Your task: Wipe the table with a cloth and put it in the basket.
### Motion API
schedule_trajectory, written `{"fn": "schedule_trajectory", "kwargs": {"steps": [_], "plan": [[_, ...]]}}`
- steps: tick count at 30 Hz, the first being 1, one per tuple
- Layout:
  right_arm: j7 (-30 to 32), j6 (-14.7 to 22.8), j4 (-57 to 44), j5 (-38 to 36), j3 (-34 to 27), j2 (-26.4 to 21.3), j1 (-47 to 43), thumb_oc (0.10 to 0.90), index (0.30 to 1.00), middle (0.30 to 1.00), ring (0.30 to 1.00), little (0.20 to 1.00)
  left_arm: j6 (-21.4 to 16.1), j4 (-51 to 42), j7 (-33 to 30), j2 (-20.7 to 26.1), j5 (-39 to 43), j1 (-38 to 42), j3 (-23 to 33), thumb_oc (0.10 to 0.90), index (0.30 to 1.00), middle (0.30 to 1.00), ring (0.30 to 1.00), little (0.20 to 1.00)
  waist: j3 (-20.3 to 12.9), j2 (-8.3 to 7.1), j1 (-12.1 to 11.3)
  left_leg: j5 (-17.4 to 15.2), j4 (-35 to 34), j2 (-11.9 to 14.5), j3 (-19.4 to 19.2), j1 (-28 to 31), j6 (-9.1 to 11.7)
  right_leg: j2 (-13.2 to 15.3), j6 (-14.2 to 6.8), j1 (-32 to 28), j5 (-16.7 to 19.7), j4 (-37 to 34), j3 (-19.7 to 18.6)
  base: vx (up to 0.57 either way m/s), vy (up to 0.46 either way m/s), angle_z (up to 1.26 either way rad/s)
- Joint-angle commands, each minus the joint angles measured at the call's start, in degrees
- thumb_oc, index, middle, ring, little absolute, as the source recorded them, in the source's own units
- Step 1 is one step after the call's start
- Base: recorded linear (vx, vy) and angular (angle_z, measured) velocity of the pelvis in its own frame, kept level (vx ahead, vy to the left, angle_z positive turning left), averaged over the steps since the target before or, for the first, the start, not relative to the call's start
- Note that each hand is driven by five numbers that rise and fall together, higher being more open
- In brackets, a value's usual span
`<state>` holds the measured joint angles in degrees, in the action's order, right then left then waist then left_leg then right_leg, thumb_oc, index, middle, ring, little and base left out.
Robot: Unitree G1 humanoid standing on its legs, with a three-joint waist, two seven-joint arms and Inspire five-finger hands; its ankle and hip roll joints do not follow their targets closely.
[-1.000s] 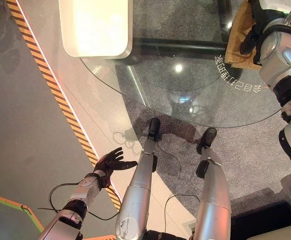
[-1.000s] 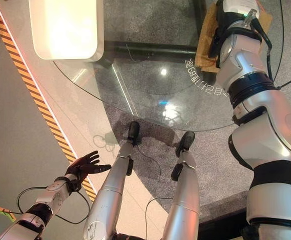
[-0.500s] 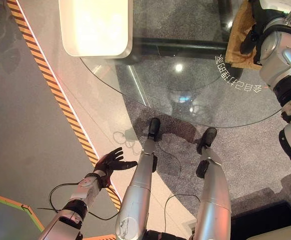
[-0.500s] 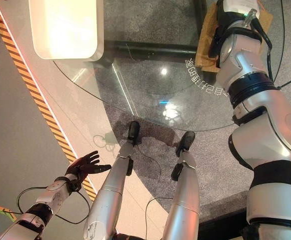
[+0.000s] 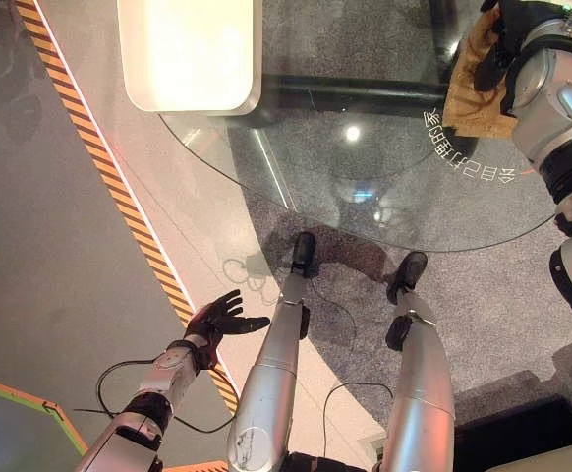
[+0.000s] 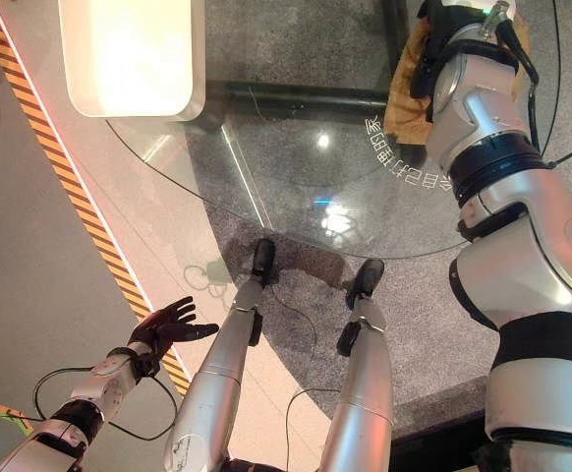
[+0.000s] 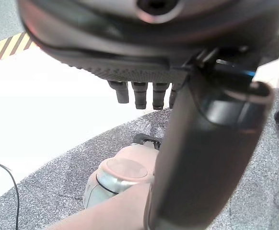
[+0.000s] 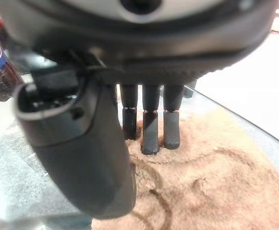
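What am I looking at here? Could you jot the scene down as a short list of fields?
Table: round glass table
Cloth: tan cloth lying on the table's far right part
Right hand: right hand with straight fingers resting on the cloth
Left hand: left hand open, beside the table, holding nothing
Also there: white object at the table's far left edge; striped floor tape
Basket: cannot tell where it is

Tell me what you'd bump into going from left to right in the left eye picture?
Striped floor tape → left hand, open, at about table height → glass table → brown cloth on the table, under the right hand.
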<state>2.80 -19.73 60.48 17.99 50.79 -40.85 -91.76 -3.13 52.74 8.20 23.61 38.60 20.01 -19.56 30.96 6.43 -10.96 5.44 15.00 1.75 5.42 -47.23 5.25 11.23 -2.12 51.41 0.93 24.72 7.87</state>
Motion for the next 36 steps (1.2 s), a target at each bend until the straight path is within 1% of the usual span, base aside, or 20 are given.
{"fn": "schedule_trajectory", "kwargs": {"steps": [1,11,29,36], "plan": [[0.8,1.2,-0.1,0.2,3.4,-1.5,-3.6,0.1,0.3,0.3,0.3,0.2,-0.3,-0.2,-0.1,3.0,0.4,-4.1,-1.2,0.8,0.9,0.9,0.9,0.9,-1.2,1.9,-0.4,-1.5,2.0,-0.3,-2.2,-1.0,-2.7,0.0,-0.5,-2.4,-1.2,-2.0,3.0,0.0,0.0,0.0],[0.4,1.3,-0.1,0.8,3.3,-1.5,-2.9,0.1,0.3,0.3,0.3,0.2,-0.3,-0.2,0.2,3.0,0.6,-4.1,-1.2,0.8,0.9,0.9,0.9,0.9,-1.2,2.19,-0.3,-1.4,1.8,-0.3,-2.4,-0.9,-2.7,-0.1,-0.6,-2.4,-1.1,-2.2,2.7,0.0,0.0,0.0],[0.1,1.4,0.0,1.6,3.5,-1.3,-2.8,0.1,0.3,0.3,0.3,0.2,0.1,-0.4,0.4,3.2,0.5,-3.8,-1.1,0.8,0.9,0.9,0.9,0.9,-1.2,1.97,-0.4,-1.4,1.6,-0.3,-2.3,-0.9,-2.7,-0.1,-0.7,-2.4,-0.9,-2.6,2.9,0.0,0.0,0.0],[1.4,3.7,-0.4,0.5,3.1,-1.2,-2.6,0.1,0.3,0.3,0.3,0.2,-0.1,-0.5,0.3,3.2,0.4,-4.0,-1.1,0.8,0.9,0.9,0.9,0.9,-1.2,1.89,-0.4,-1.3,1.3,-0.3,-2.4,-0.8,-2.7,-0.1,-0.8,-2.7,-0.7,-2.9,3.0,0.0,0.0,0.0]]}}
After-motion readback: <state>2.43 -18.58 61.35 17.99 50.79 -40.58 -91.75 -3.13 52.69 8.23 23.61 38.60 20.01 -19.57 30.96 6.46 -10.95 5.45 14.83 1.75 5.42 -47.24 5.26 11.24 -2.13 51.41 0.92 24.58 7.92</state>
